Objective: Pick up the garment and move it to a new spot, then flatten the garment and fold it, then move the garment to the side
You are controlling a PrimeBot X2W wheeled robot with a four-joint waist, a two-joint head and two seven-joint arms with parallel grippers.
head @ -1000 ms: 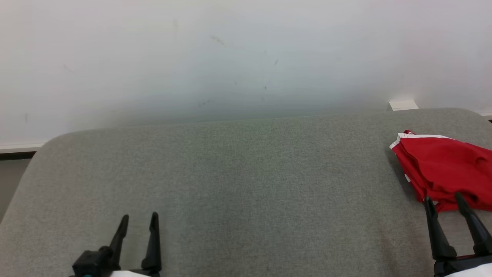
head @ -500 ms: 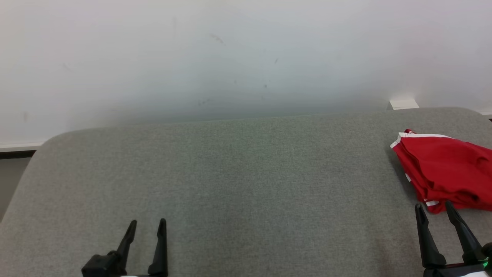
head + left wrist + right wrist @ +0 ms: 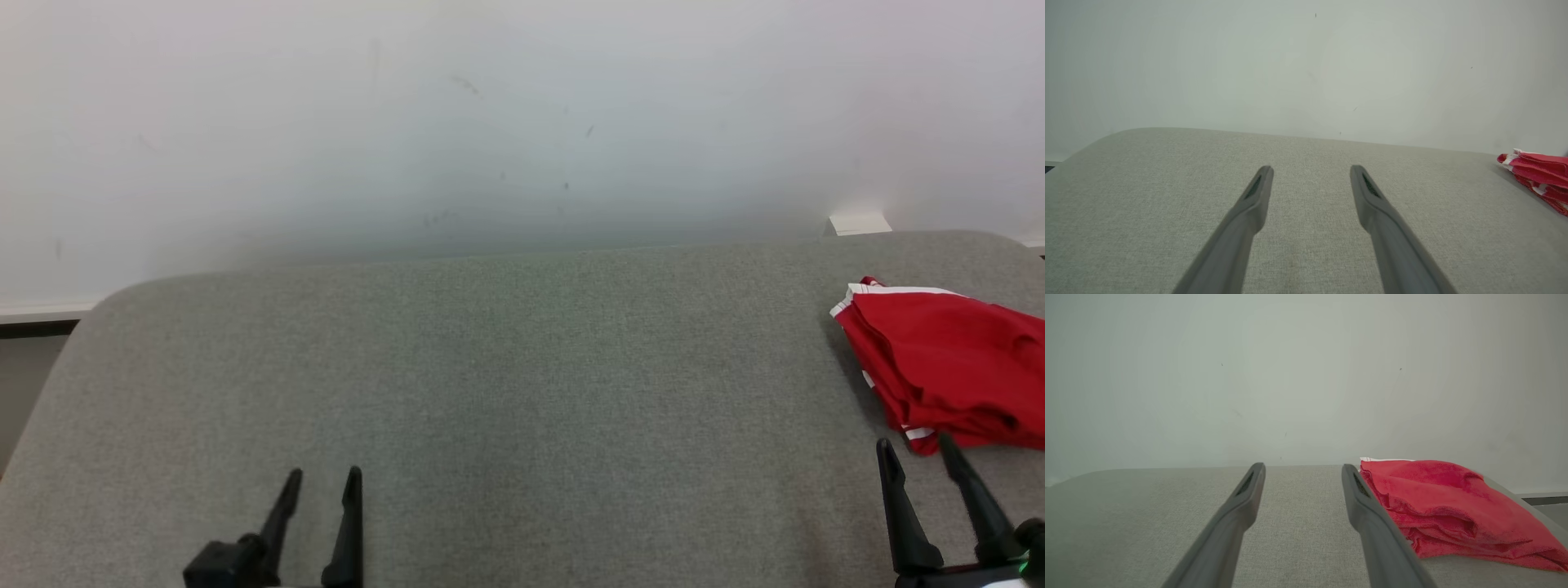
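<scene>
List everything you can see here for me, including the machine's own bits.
garment: one, red with white trim, folded, right end of the padded surface
padded surface: one, grey fabric, across the foreground
wall: one, white with faint marks, behind the surface
small block: one, white, far right by the wall
left hand: one, black, open and empty, lower left
right hand: one, black, open and empty, close to the garment's near edge
</scene>
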